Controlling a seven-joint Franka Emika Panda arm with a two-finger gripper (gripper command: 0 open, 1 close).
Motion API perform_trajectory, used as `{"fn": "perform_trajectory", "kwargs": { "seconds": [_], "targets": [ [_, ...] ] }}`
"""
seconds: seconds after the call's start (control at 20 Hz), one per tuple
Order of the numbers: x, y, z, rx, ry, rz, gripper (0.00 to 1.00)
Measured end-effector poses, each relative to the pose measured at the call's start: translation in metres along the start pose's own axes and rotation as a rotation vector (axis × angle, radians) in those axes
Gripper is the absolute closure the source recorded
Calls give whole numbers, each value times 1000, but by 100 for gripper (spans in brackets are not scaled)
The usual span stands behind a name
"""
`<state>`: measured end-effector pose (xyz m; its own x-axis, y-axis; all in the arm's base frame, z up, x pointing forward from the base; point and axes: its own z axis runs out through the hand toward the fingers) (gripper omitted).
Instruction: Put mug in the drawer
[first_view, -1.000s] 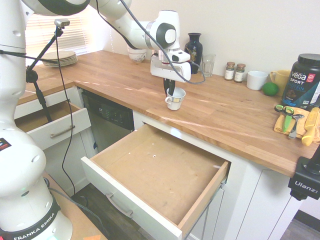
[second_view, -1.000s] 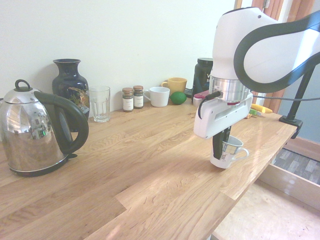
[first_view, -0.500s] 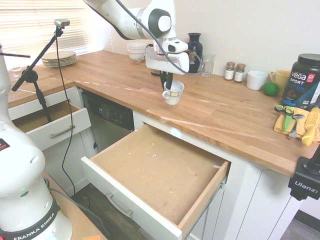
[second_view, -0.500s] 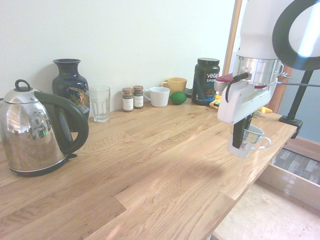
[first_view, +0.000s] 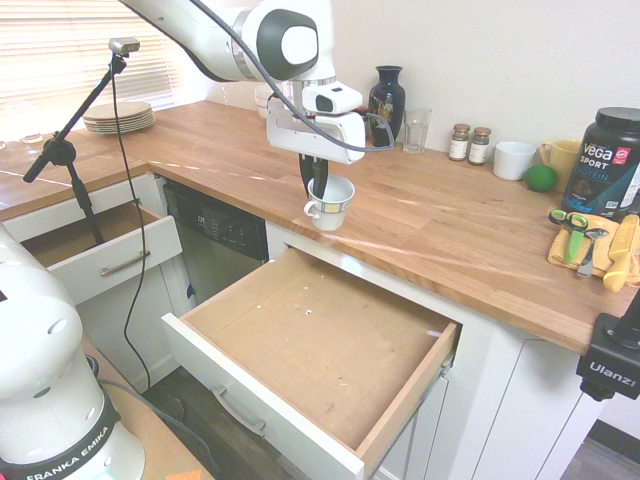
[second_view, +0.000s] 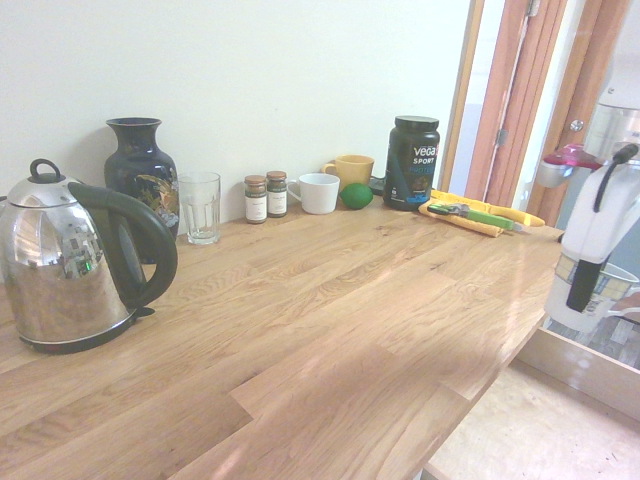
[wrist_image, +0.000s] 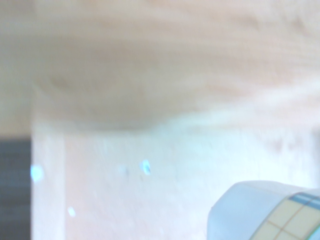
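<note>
The mug (first_view: 329, 202) is held by its rim in closed jaws above the tabletop's (first_view: 430, 225) front edge, over the open drawer (first_view: 320, 345).

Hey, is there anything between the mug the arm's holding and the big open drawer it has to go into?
Nothing visible. The gripper holds the mug in the air by the counter's front edge, and the drawer below is pulled open, its wooden floor bare.

Gripper (first_view: 317, 187) pointing down, clamped on mug (first_view: 329, 203)
</note>
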<state>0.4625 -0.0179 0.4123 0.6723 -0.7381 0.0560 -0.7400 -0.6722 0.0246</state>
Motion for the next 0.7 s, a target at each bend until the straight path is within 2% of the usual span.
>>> {"fn": "perform_trajectory", "kwargs": {
  "seconds": [0.3,0.7],
  "targets": [
    [-13,43,52,-27,-38,13,100],
    [-15,48,155,-38,-95,-18,100]
  ]
}}
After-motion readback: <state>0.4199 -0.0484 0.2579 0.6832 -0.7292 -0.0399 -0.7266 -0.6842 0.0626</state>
